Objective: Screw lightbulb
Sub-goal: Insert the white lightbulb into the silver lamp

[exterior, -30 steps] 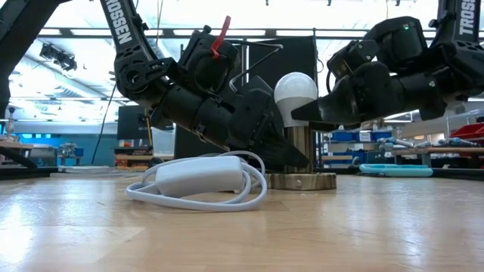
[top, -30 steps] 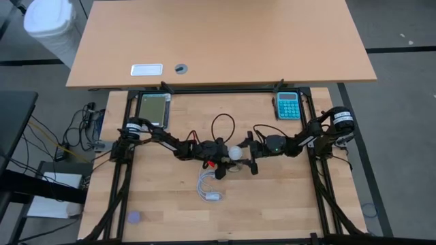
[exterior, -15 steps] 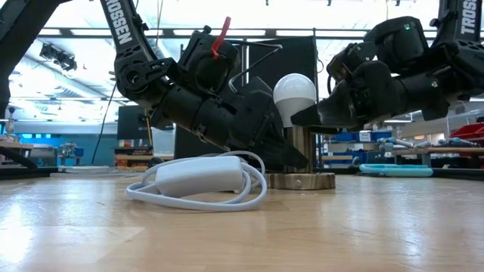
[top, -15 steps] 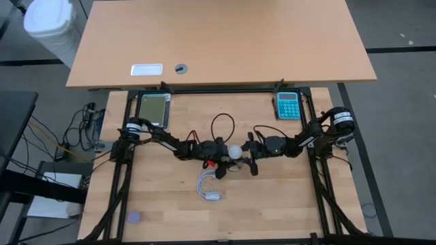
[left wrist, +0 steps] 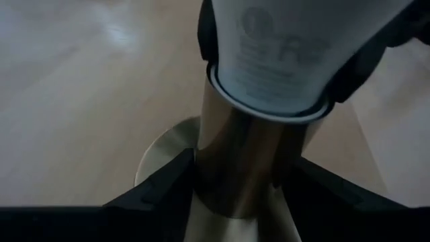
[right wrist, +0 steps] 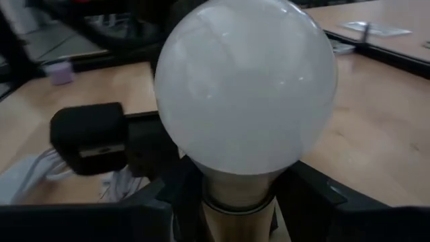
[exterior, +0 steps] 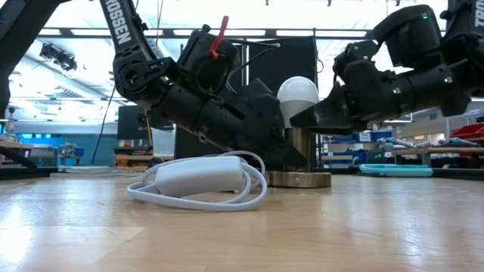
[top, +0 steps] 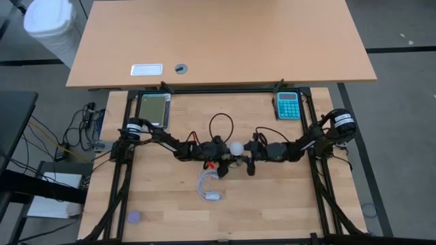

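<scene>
The white lightbulb stands upright in a metal socket, whose round disc base rests on the table's middle. My left gripper reaches in from the table's left, slanting down, and is shut on the socket's stem. My right gripper comes from the right, almost level, shut on the bulb just under the globe. The bulb's screw base is hidden inside the socket. My left gripper pinches the socket's upright metal stem between its two fingers, just above the disc base. It comes from the table's left, slanting down. The socket stands upright with its disc on the table. My right gripper pinches the bulb's narrow neck, below the globe, between its two fingers. It comes nearly level from the table's right, with its fingers across the neck. The bulb stands upright on the socket.
A coiled white cable with its white box lies just nearer than the socket. A teal calculator and a flat grey device sit at the far edge. A small purple piece lies near left.
My right gripper has closed in on the bulb's neck and rolled about its own line, its arm swinging a little toward the near edge. The bulb and socket have stayed upright in place.
</scene>
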